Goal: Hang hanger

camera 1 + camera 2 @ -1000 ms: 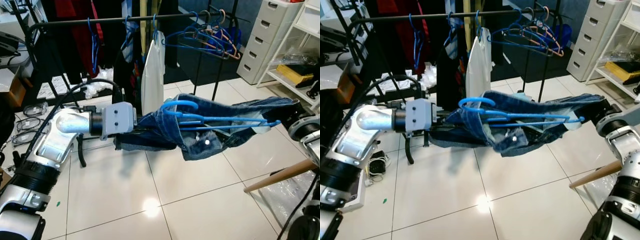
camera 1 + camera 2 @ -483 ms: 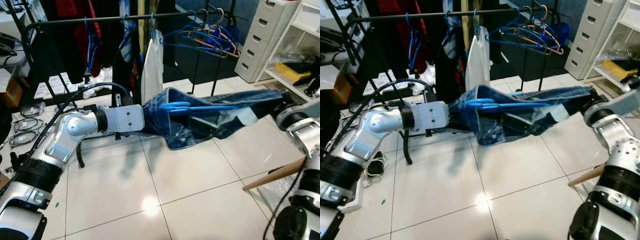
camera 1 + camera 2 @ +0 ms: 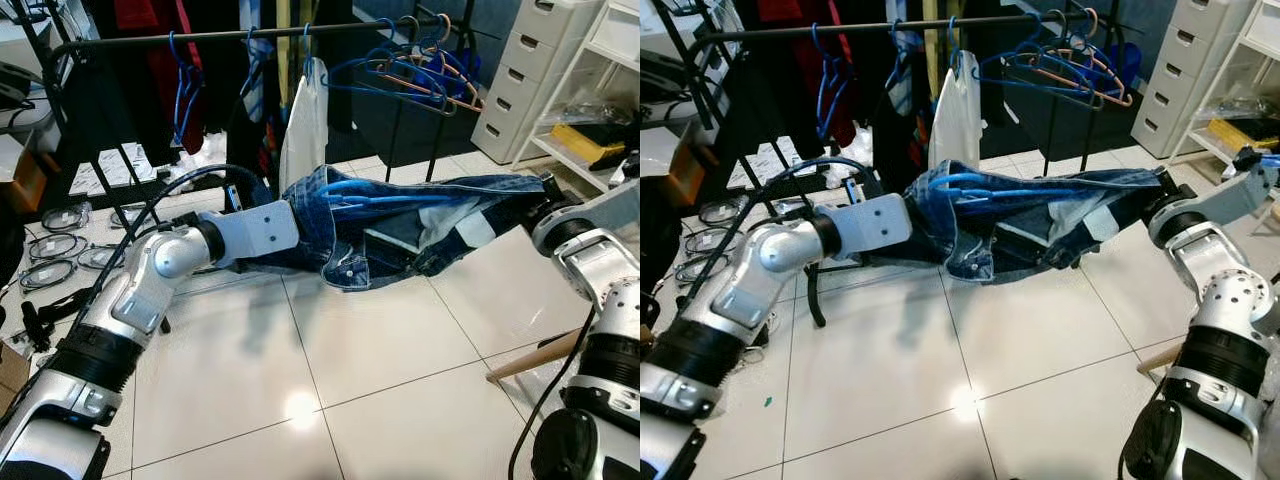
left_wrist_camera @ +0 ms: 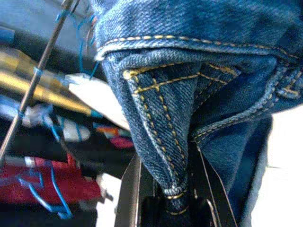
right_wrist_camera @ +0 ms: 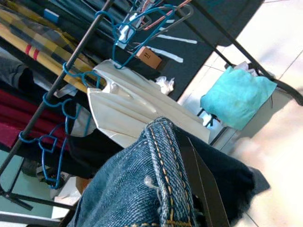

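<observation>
Left gripper point(image 4: 173, 208): closed on a folded seam of the jeans point(image 3: 400, 225); keep this clamp firm through the lift.
Jeans: stretched level between both arms, above the tiled floor point(image 3: 350, 380), below and in front of the rail point(image 3: 250, 36).
Hanger point(image 3: 375, 192): blue, threaded inside the jeans' waist, hook lying flat and pointing towards the left arm.
Rail: carries a white shirt point(image 3: 303, 125) near its middle; a cluster of empty hangers point(image 3: 410, 70) occupies its right end.
Right gripper point(image 5: 189, 189): clamped on the opposite denim edge.
Procedure: raise both arms together, tilt the hook upright, aim for the bare section right of the white shirt.
Caution: slack denim may swing the hook off line.
</observation>
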Tool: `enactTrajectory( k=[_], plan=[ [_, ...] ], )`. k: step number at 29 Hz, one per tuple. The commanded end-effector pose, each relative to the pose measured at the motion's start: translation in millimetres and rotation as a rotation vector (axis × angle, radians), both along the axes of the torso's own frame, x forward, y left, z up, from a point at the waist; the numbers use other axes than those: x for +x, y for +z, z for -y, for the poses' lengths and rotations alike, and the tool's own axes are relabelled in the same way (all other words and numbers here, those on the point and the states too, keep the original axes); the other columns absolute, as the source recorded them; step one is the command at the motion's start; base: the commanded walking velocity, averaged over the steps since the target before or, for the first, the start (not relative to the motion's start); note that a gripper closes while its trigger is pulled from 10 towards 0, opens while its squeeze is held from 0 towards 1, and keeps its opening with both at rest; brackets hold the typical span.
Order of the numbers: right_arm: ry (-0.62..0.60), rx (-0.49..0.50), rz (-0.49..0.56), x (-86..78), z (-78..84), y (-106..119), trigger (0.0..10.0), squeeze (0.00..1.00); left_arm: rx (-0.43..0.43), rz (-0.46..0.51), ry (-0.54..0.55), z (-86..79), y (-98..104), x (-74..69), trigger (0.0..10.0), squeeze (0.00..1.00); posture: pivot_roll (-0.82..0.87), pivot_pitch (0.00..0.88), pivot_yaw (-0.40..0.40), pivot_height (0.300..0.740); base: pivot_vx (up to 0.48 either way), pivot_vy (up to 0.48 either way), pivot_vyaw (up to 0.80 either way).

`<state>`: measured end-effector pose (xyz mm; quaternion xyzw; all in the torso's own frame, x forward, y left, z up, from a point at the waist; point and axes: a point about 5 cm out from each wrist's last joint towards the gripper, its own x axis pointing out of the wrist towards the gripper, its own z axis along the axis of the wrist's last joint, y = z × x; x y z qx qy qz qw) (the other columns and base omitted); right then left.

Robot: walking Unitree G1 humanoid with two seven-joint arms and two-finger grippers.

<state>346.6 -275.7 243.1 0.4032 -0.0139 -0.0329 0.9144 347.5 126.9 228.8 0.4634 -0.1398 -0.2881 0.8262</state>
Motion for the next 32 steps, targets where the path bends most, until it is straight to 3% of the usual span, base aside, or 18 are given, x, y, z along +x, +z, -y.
enactTrajectory(
  k=[1,3,6,8,9,10,14,21,23,24,26,27,29,32],
  plan=[
    [-0.040,-0.019,0.041,1.7,-3.1,14,0.0,0.00,-0.067,-0.008,0.071,2.1,-2,-2.4,10.0,0.00,-0.09,0.106,0.022,0.740,0.000,0.000,0.00],
    [-0.040,-0.019,0.041,1.7,-3.1,14,0.0,0.00,-0.067,-0.008,0.071,2.1,-2,-2.4,10.0,0.00,-0.09,0.106,0.022,0.740,0.000,0.000,0.00],
    [-0.041,-0.099,0.026,13.9,-25.4,21,0.0,0.00,-0.174,-0.037,0.112,24.8,-8,-10.4,10.0,0.00,-0.08,0.101,0.014,0.740,0.000,0.000,0.00],
    [-0.041,-0.099,0.026,13.9,-25.4,21,0.0,0.00,-0.174,-0.037,0.112,24.8,-8,-10.4,10.0,0.00,-0.08,0.101,0.014,0.740,0.000,0.000,0.00],
    [-0.043,-0.147,0.021,18.6,-34.1,24,0.0,0.00,-0.210,-0.059,0.107,36.0,-10,-14.8,10.0,0.00,-0.08,0.098,0.012,0.740,0.000,0.000,0.00],
    [-0.043,-0.147,0.021,18.6,-34.1,24,0.0,0.00,-0.210,-0.059,0.107,36.0,-10,-14.8,10.0,0.00,-0.08,0.098,0.012,0.740,0.000,0.000,0.00],
    [-0.053,-0.223,0.006,24.1,-41.4,24,0.0,0.00,-0.313,-0.150,-0.006,68.6,-11,-29.4,10.0,0.00,-0.08,0.096,0.011,0.740,0.000,0.000,0.00],
    [-0.028,-0.256,-0.008,23.3,-46.6,20,0.0,0.00,-0.417,-0.284,-0.101,87.4,-12,-40.3,10.0,0.00,-0.09,0.095,0.012,0.740,0.000,0.000,0.00],
    [0.086,-0.268,0.000,22.3,-68.6,18,0.0,0.00,-0.487,-0.374,-0.120,96.6,-11,-46.8,10.0,0.00,-0.09,0.088,0.015,0.740,0.000,0.000,0.00],
    [0.086,-0.268,0.000,22.3,-68.6,18,0.0,0.00,-0.487,-0.374,-0.120,96.6,-11,-46.8,10.0,0.00,-0.09,0.088,0.015,0.740,0.000,0.000,0.00],
    [0.263,-0.277,0.032,17.5,-101.4,17,0.0,0.00,-0.553,-0.442,-0.103,100.7,-10,-49.7,10.0,0.00,-0.09,0.088,0.016,0.740,0.000,0.000,0.00],
    [0.263,-0.277,0.032,17.5,-101.4,17,0.0,0.00,-0.553,-0.442,-0.103,100.7,-10,-49.7,10.0,0.00,-0.09,0.088,0.016,0.740,0.000,0.000,0.00],
    [0.413,-0.292,0.077,8.3,-129.6,21,0.0,0.00,-0.593,-0.480,-0.056,98.2,-10,-48.2,10.0,0.00,-0.09,0.087,0.018,0.740,0.000,0.000,0.00],
    [0.482,-0.304,0.102,2.2,-143.0,23,0.0,0.00,-0.608,-0.492,-0.024,94.8,-9,-46.2,10.0,0.00,-0.10,0.090,0.019,0.740,0.000,0.000,0.00]
  ],
)
